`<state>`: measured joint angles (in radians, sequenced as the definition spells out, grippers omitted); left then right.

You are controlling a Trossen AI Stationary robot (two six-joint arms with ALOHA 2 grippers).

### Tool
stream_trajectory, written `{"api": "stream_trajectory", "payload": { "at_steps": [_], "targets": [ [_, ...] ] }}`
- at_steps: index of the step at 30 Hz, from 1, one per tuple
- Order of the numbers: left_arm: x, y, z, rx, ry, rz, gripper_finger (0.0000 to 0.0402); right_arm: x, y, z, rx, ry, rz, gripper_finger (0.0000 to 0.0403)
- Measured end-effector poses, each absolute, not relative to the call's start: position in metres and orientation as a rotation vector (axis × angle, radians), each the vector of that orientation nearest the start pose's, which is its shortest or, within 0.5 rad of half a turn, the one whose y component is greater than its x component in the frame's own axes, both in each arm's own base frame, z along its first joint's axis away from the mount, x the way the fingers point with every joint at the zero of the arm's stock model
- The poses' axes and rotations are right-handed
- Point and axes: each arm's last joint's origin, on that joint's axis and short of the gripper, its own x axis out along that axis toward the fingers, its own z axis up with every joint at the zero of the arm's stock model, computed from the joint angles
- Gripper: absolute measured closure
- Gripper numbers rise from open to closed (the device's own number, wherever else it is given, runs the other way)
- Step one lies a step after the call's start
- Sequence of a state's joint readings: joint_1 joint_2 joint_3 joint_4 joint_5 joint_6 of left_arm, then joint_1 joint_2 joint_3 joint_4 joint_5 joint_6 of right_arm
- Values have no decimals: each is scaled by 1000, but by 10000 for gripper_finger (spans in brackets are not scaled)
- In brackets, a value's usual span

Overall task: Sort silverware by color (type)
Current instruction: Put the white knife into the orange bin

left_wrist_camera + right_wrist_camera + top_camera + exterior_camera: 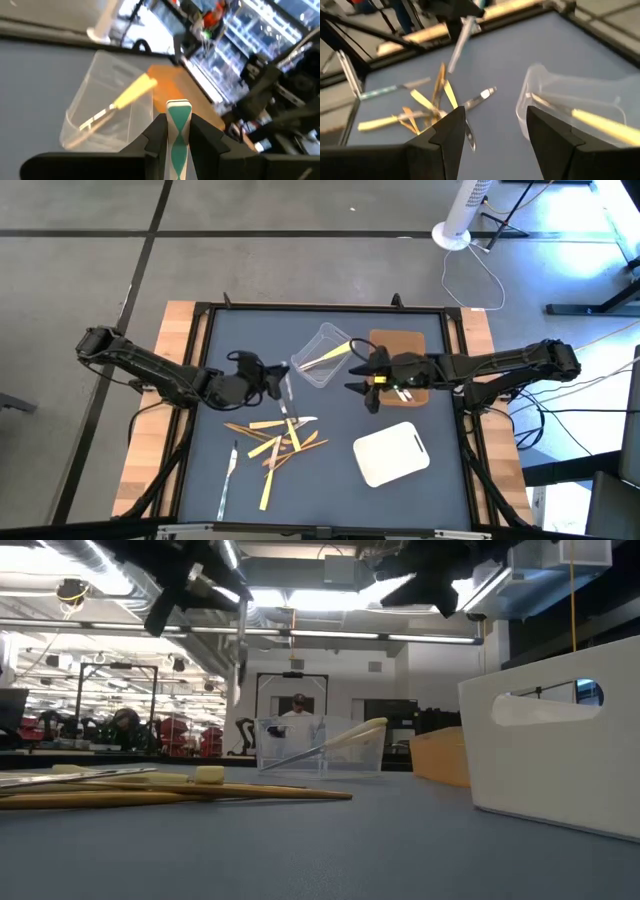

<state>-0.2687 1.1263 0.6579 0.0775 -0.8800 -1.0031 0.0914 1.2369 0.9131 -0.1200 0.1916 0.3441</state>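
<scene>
One camera hangs above me, looking straight down on the whole bench (320, 480) — both my arms in it. Another sits at bench-top height, facing level across into the room. One rides each wrist, close behind the fingers, looking forward. All four share the clear tub (322, 356) — seen from above, across, and near at either wrist.

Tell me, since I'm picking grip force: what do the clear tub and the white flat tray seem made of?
The clear tub looks like thin glossy plastic: see-through, the yellow-handled utensil shows through its wall. The white flat tray looks like matte moulded plastic, opaque with rounded corners and a cut-out handle; possibly coated board.
</scene>
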Motion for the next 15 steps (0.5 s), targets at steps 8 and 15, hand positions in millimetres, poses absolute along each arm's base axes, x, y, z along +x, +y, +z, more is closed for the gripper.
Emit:
{"api": "stream_trajectory", "payload": {
  "at_steps": [8,15],
  "targets": [
    [245,-38,251,-698,-81,732,341,297,22,285,253,293,-144,204],
    [266,-33,238,-697,-117,725,341,323,24,266,215,241,-130,204]
  ]
}}
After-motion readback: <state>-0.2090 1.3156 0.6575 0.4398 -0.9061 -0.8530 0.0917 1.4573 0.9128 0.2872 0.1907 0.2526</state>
